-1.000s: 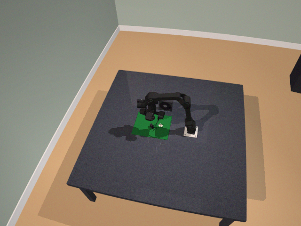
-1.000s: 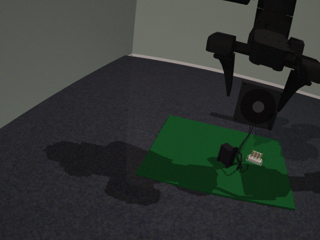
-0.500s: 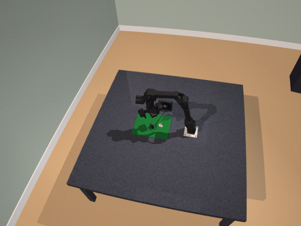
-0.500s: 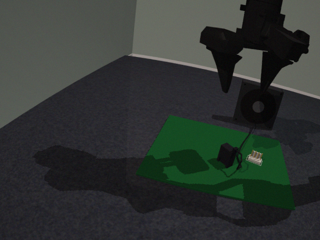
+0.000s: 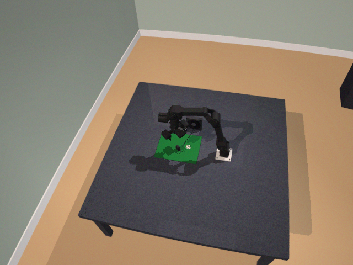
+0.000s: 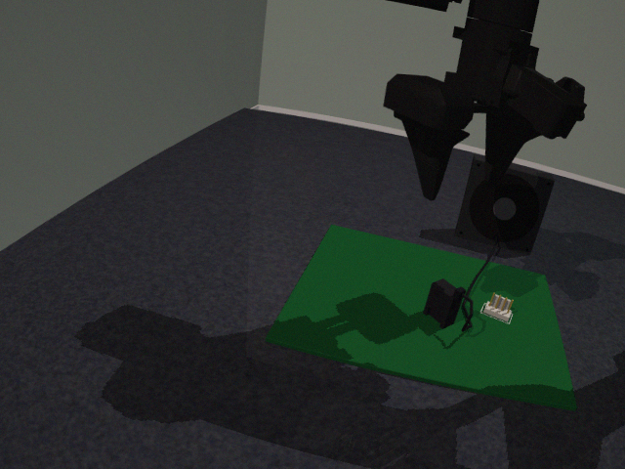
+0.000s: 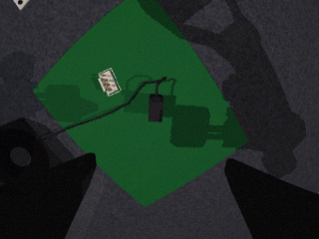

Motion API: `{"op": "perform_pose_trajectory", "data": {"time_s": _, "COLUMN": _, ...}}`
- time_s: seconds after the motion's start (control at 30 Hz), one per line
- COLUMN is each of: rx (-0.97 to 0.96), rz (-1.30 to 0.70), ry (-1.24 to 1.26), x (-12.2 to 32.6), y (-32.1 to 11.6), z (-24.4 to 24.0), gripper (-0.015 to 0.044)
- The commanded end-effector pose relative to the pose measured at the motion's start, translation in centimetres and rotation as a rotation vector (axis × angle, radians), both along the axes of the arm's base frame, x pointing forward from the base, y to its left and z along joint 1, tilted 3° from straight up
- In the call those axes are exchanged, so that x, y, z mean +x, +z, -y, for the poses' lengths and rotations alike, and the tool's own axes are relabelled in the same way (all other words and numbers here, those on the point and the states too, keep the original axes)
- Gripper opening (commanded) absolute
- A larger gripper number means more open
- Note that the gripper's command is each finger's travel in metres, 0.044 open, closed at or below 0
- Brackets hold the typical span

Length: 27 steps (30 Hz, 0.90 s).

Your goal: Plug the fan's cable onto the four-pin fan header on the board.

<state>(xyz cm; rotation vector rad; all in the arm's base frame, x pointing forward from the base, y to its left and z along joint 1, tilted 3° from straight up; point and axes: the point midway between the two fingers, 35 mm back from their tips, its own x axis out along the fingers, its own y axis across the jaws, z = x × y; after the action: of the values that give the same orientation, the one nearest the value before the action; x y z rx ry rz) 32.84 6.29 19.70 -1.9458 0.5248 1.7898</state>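
Observation:
The black plug (image 5: 177,147) (image 6: 441,303) (image 7: 156,108) is on the green board (image 5: 189,158) (image 6: 394,257) (image 7: 85,60), apart from the header. The white four-pin header (image 5: 188,147) (image 6: 498,309) (image 7: 109,82) stands beside it with its pins bare. The thin dark cable (image 6: 479,275) (image 7: 100,115) runs from the plug to the fan (image 5: 194,124) (image 6: 504,208) (image 7: 21,156). My gripper (image 5: 174,137) (image 6: 463,187) (image 7: 161,163) is wide open and empty, above the board's back part. In the wrist view the plug lies ahead of the gap between the fingertips.
The fan stands on the dark table (image 5: 185,199) (image 6: 176,227) just behind the board. The arm's white base plate (image 5: 219,157) is to the right of the board. The arm arches over from it, and its shadows fall across the board and table.

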Motion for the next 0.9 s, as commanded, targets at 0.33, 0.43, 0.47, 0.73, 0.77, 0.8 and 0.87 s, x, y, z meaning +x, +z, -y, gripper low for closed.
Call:
{"op": "perform_pose_trajectory", "data": {"time_s": 0.33, "rx": 0.001, "rz": -0.013, "ry": 0.006, "x": 0.0, "y": -7.9, "z": -0.1, "gripper": 0.044}}
{"op": "perform_pose_trajectory", "data": {"time_s": 0.43, "rx": 0.001, "rz": -0.013, "ry": 0.006, "x": 0.1, "y": -8.1, "z": -0.1, "gripper": 0.044}}
{"op": "perform_pose_trajectory", "data": {"time_s": 0.47, "rx": 0.001, "rz": -0.013, "ry": 0.006, "x": 0.1, "y": -8.2, "z": -0.1, "gripper": 0.044}}
{"op": "perform_pose_trajectory", "data": {"time_s": 0.73, "rx": 0.001, "rz": -0.013, "ry": 0.006, "x": 0.2, "y": -9.5, "z": -0.1, "gripper": 0.044}}
{"op": "perform_pose_trajectory", "data": {"time_s": 0.77, "rx": 0.001, "rz": -0.013, "ry": 0.006, "x": 0.3, "y": -9.7, "z": -0.1, "gripper": 0.044}}
{"op": "perform_pose_trajectory", "data": {"time_s": 0.8, "rx": 0.001, "rz": -0.013, "ry": 0.006, "x": 0.3, "y": -9.9, "z": -0.1, "gripper": 0.044}}
{"op": "perform_pose_trajectory", "data": {"time_s": 0.87, "rx": 0.001, "rz": -0.013, "ry": 0.006, "x": 0.3, "y": -10.2, "z": -0.1, "gripper": 0.044}}
